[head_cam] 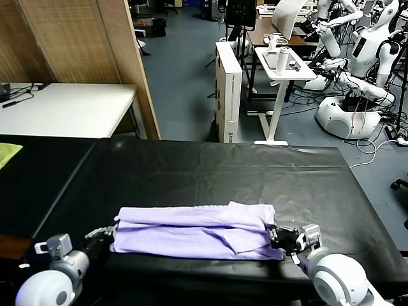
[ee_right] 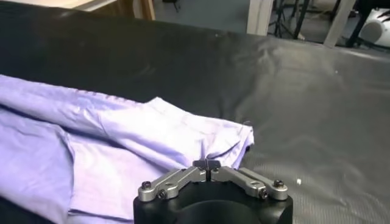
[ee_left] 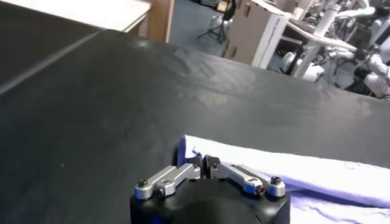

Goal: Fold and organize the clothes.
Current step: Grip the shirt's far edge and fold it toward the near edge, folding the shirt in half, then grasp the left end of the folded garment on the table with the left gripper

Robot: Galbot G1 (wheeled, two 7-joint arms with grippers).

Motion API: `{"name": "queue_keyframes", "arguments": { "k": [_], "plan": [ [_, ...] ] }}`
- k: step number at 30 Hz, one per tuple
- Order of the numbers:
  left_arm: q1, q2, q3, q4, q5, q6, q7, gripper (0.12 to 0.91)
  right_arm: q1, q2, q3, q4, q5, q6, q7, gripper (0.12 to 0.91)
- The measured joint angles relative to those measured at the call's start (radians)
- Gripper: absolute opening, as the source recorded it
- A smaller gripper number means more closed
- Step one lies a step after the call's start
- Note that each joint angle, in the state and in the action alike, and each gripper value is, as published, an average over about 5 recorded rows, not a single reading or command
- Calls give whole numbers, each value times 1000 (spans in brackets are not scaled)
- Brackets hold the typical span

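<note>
The clothes are one pale lavender T-shirt [head_cam: 197, 233], folded into a long flat band near the front edge of the black table [head_cam: 255, 172]. My left gripper [head_cam: 108, 238] is at the band's left end. In the left wrist view its jaws [ee_left: 203, 162] are pinched together on the edge of the T-shirt [ee_left: 317, 176]. My right gripper [head_cam: 278, 240] is at the band's right end. Its fingertips [ee_right: 207, 164] meet on the right edge of the T-shirt [ee_right: 122, 140], and creases run toward them.
A yellow-green cloth [head_cam: 6, 153] lies at the far left on a second black surface. Behind are a white table [head_cam: 70, 108], a wooden partition [head_cam: 83, 38], a tall white box [head_cam: 228, 89] and other robots [head_cam: 357, 57]. Bare black tabletop stretches behind the shirt.
</note>
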Motion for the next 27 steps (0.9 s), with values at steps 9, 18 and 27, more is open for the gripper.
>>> {"name": "queue_keyframes", "arguments": {
  "k": [9,18,27],
  "plan": [
    [57,-36,-43,-40,13,-8,-9,855,-37,4,58,38,34,0,10,834],
    [0,-22,-89,-17,-16,4,-41,907,69,39,68,-27,74,0,31,907],
    [-151,3,-11,75,-3,11,-32,907,198,95,2,-162,27,0,28,907]
  ]
}}
